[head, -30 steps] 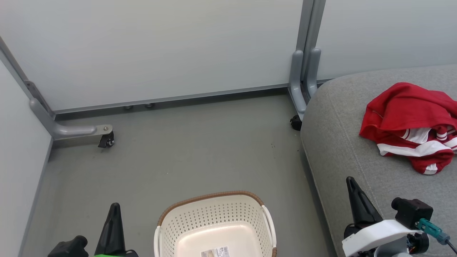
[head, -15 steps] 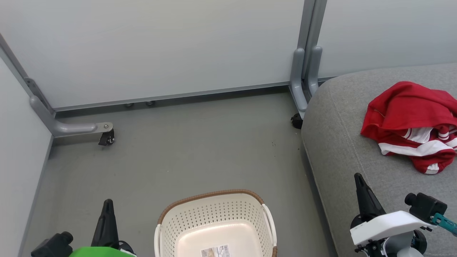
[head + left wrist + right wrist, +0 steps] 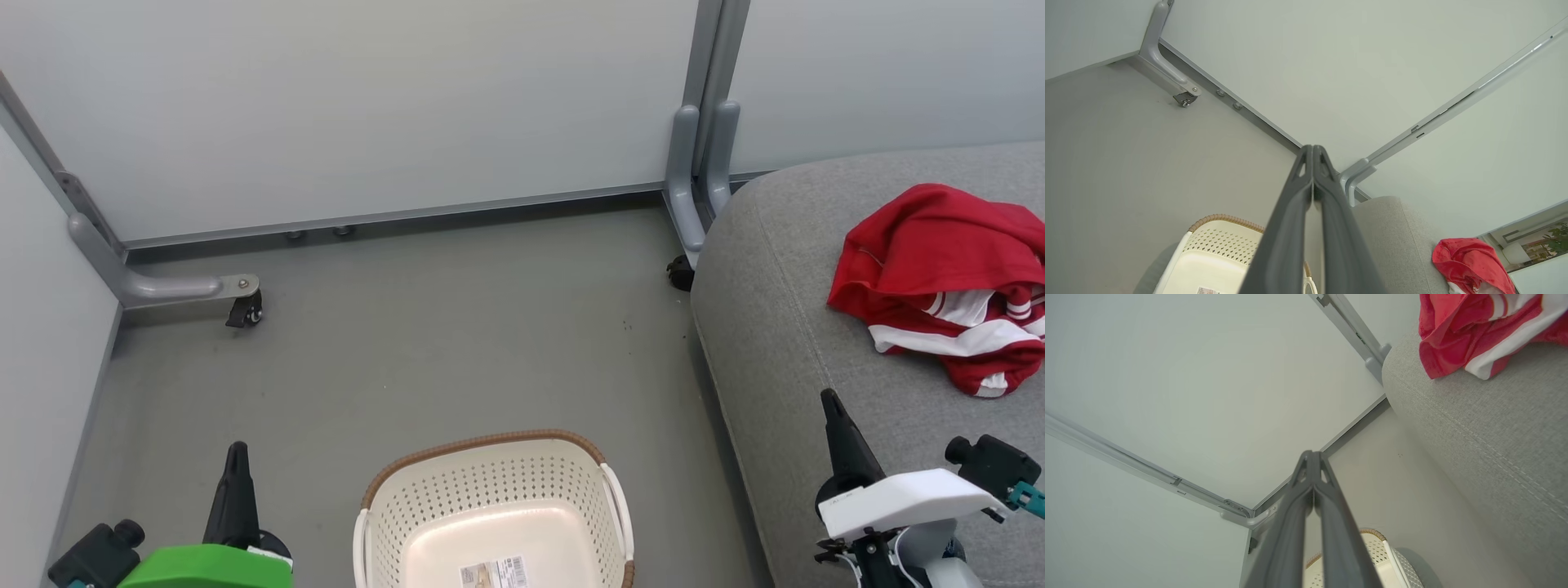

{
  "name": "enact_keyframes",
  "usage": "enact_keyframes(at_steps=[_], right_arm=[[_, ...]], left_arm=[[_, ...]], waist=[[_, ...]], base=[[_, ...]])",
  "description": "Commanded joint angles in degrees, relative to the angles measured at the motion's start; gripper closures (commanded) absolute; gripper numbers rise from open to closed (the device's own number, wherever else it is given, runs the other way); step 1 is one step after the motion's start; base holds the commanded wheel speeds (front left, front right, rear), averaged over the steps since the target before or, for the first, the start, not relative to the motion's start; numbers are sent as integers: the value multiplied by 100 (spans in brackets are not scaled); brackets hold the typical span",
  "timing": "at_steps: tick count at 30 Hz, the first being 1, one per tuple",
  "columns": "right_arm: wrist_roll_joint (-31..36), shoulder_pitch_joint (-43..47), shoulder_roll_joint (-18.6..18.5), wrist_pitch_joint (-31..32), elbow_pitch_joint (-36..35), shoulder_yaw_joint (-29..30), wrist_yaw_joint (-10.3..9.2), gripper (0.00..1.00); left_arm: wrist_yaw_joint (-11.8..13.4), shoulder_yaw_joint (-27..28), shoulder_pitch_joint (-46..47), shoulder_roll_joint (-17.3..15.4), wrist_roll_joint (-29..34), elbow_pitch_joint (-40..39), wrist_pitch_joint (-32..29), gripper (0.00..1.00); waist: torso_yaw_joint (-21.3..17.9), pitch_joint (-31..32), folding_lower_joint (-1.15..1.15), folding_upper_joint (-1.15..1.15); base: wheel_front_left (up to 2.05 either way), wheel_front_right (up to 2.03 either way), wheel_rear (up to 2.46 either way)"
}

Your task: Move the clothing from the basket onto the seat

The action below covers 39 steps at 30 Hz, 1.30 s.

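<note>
The red clothing [image 3: 939, 278] with white stripes lies in a heap on the grey seat [image 3: 784, 327] at the right; it also shows as the clothing [image 3: 1470, 267] and the clothing [image 3: 1478, 326] in the wrist views. The cream basket [image 3: 490, 514] with a brown rim stands on the floor at the bottom centre, holding no garment, a label on its bottom. My left gripper [image 3: 237, 457] is shut to the left of the basket, holding nothing. My right gripper [image 3: 831, 404] is shut above the seat's front part, its fingers [image 3: 1312, 465] pressed together.
Pale partition panels close off the back and left, with grey metal feet and a castor [image 3: 245, 310] on the floor. A second foot and castor [image 3: 679, 273] stand beside the seat's corner. Grey floor [image 3: 424, 359] lies open between the basket and the panels.
Both grippers have shifted a little up in the head view, the left one outward to the left and the right one slightly right. The clothing and basket stay put.
</note>
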<state>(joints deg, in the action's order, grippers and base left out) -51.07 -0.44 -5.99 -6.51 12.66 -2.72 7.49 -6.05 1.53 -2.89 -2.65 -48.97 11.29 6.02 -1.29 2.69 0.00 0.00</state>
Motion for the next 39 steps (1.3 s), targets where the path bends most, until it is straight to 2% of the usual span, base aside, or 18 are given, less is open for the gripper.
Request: enact_keyframes(at_steps=[1, 39], right_arm=[[-195, -181, 3, 57, -52, 55, 1, 100], [-2295, -417, 142, 701, 43, 496, 1, 100]], left_arm=[[-29, 37, 191, -17, -193, -49, -46, 100], [-101, 294, 604, -27, -2388, 116, -693, 100]], waist=[[3, -5, 0, 0], [57, -126, 0, 0]], base=[[0, 0, 0], [0, 0, 0]])
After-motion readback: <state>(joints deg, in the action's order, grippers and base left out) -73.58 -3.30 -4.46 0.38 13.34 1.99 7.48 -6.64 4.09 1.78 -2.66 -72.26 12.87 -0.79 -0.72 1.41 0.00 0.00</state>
